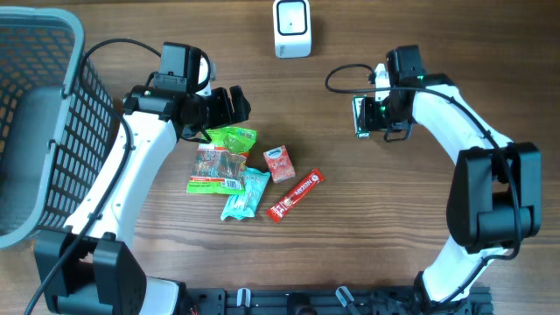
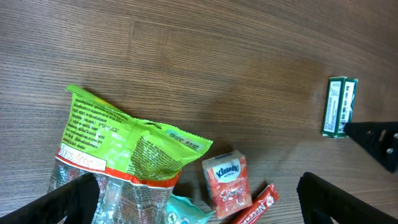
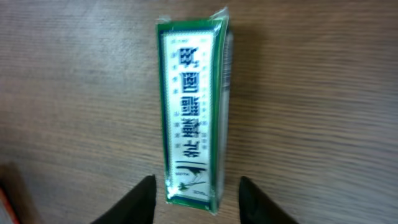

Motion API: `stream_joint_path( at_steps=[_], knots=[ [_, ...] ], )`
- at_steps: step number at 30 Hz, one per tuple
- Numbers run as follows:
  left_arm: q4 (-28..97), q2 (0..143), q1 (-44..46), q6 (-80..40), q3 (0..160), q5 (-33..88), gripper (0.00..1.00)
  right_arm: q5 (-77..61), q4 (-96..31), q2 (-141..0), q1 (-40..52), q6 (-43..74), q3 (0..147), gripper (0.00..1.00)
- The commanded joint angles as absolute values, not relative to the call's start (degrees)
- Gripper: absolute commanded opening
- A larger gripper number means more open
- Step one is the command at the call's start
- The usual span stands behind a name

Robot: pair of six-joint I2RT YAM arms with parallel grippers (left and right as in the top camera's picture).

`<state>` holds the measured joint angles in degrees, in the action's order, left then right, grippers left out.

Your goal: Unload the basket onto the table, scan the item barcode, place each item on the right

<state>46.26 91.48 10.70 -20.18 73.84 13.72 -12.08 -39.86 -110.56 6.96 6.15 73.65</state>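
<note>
The item, a narrow green and white box (image 3: 193,112), lies on the wooden table. My right gripper (image 3: 198,183) is open, one finger on each side of the box's near end with a gap at both, and holds nothing. From above, the box (image 1: 360,118) shows just left of the right gripper (image 1: 374,115). A white barcode scanner (image 1: 291,28) stands at the table's far edge. Over a pile of snacks, my left gripper (image 2: 199,190) stands wide open and empty; from above, the left gripper (image 1: 229,107) is at the pile's far side.
The pile holds a green snack bag (image 1: 223,156), a teal packet (image 1: 244,194), a red tissue pack (image 1: 279,163) and a red bar (image 1: 296,194). A grey wire basket (image 1: 39,122) fills the left edge. The left wrist view also catches the box (image 2: 339,106).
</note>
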Motion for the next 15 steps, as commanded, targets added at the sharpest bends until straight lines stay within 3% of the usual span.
stream_joint_path(
  at_steps=[1, 4, 8, 15],
  knots=[
    [46.13, 90.65, 10.48, -19.27, 73.93, 13.58, 1.0, -15.0, -38.11, -111.66, 7.33, 5.98, 70.74, 0.48],
    [46.13, 90.65, 10.48, -19.27, 73.93, 13.58, 1.0, -14.22, -33.01, -111.68, 7.31, 5.96, 67.46, 0.47],
    [46.13, 90.65, 10.48, -19.27, 73.93, 13.58, 1.0, -10.94, -29.82, -111.63, 7.31, 5.98, 66.13, 0.27],
    [46.13, 90.65, 10.48, -19.27, 73.93, 13.58, 1.0, -1.32, -31.62, -106.32, 7.33, 5.72, 67.57, 0.14]
  ],
)
